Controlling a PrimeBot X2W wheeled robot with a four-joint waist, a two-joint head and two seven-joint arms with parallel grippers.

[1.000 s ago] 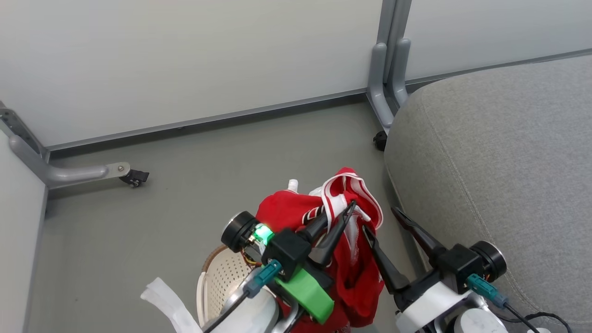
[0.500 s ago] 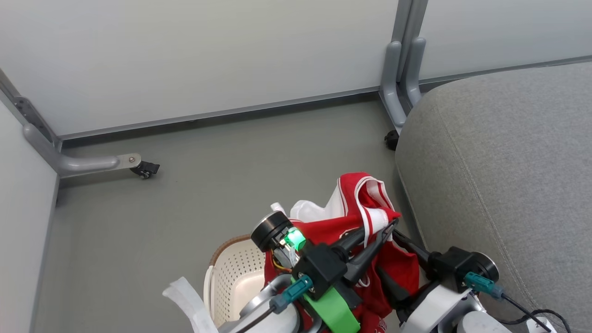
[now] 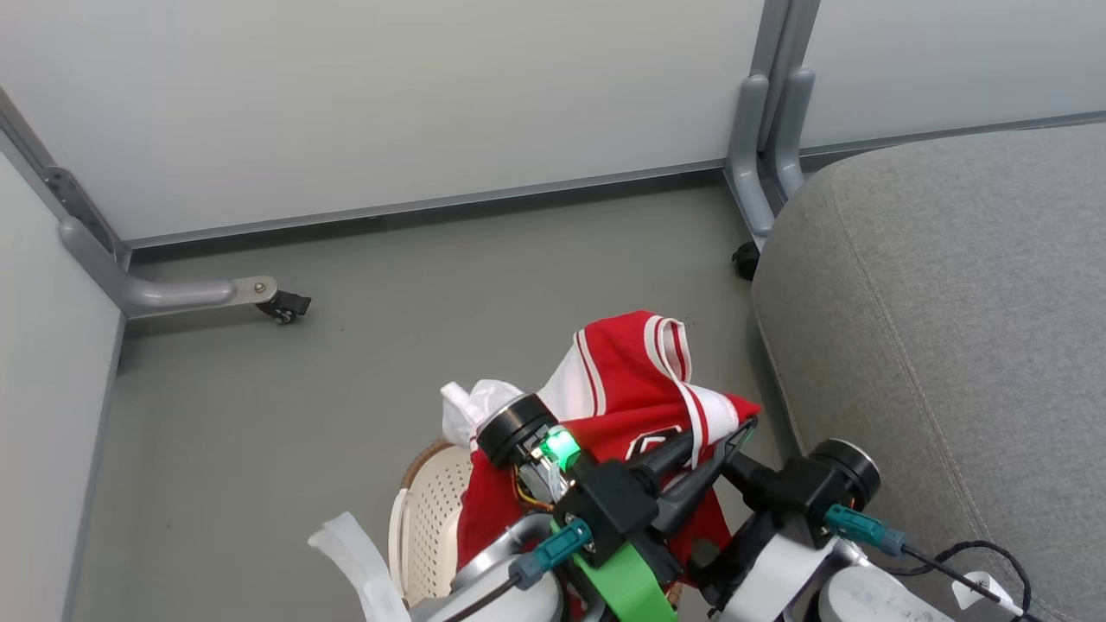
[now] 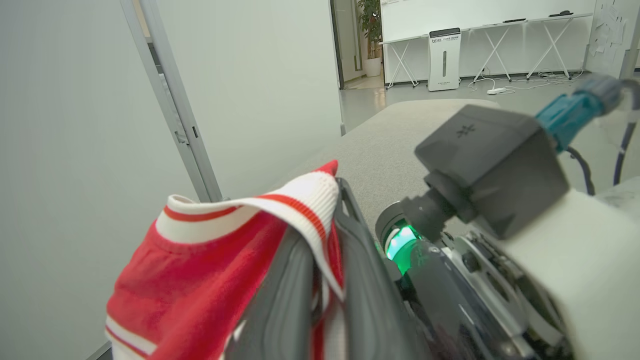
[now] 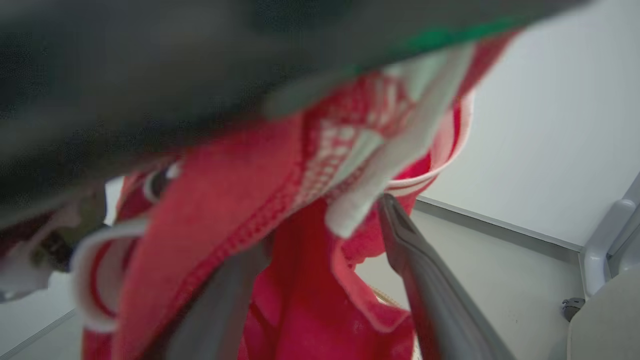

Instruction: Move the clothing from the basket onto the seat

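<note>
plainly, found the clothing (image 3: 622, 380) lifted above the basket (image 3: 428, 518), bunched over the basket's right side, with its lower folds hanging down about the basket's brown rim. could not tell whether any part lay inside the basket. noted the left jaws shut tight on the white-and-red striped trim, up over the basket's right edge, with the band pinched flat and folded across their tips. noted the right jaws spread fully wide, lower down and just right of the basket, clamped on nothing, with loose red cloth draped over and between the two fingers (image 5: 420, 285). placed the seat (image 3: 950, 302) just right of the basket, with a strip of grey floor (image 3: 432, 285) beyond the basket. judged the clothing soft, limp and light: no stiffness to hold a shape, prone to sag, swing and stretch long from a single pinch. reckoned the ribbed trim the best place to take hold, being thicker and less slippery than the thin red body cloth. thought a second hold on the hanging lower hem, right of the basket, worth having to shorten the drape. feared a trailing fold snagging the basket's rim and dragging so light a basket toward the seat.
</note>
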